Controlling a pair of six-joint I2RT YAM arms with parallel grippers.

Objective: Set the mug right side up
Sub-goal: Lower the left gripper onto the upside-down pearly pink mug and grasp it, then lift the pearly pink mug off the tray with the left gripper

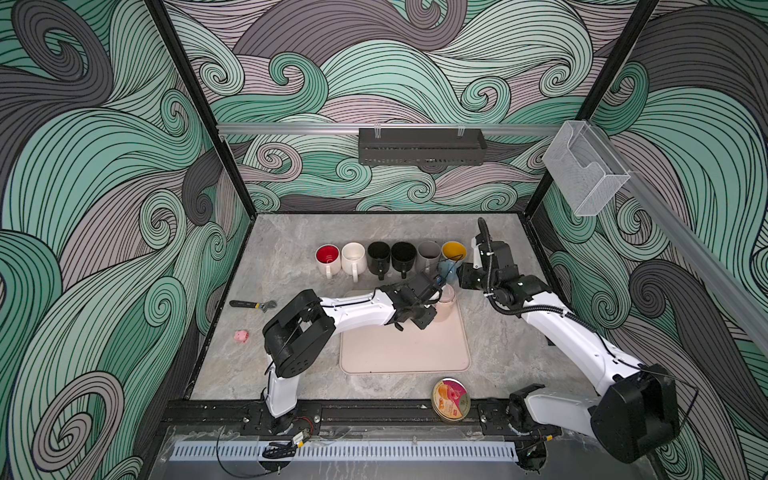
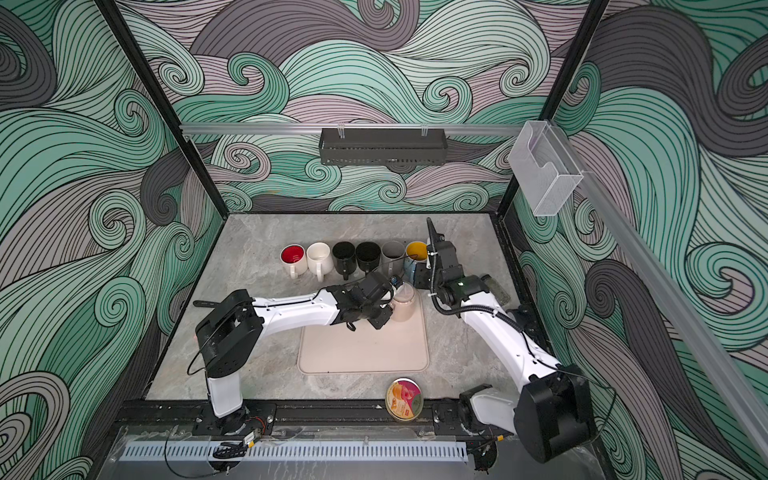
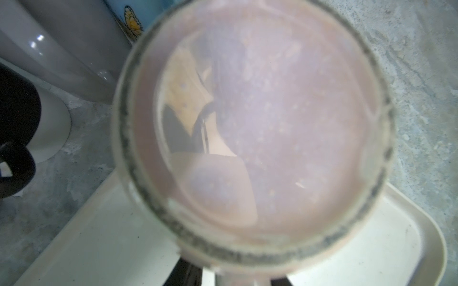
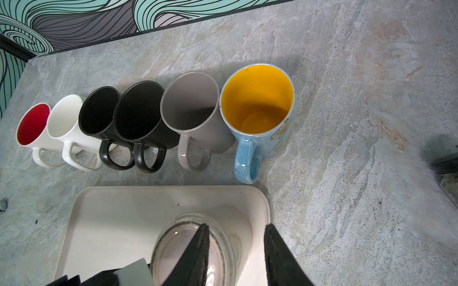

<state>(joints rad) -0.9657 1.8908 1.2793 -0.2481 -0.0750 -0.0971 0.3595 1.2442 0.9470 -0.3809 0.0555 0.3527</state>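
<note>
A pinkish glass mug stands base up on the far right corner of the beige tray. Its grimy base ring fills the left wrist view. My left gripper reaches in from the left. Its jaws sit on either side of the mug's handle, with a sliver of tray showing beside one finger. My right gripper hovers just over the mug, open and holding nothing. One finger is above the base and the other is outside the wall.
Several upright mugs line the table behind the tray: red-lined, white, two black, grey and blue with yellow inside. A wrench and a pink object lie left. A round tin sits at the front.
</note>
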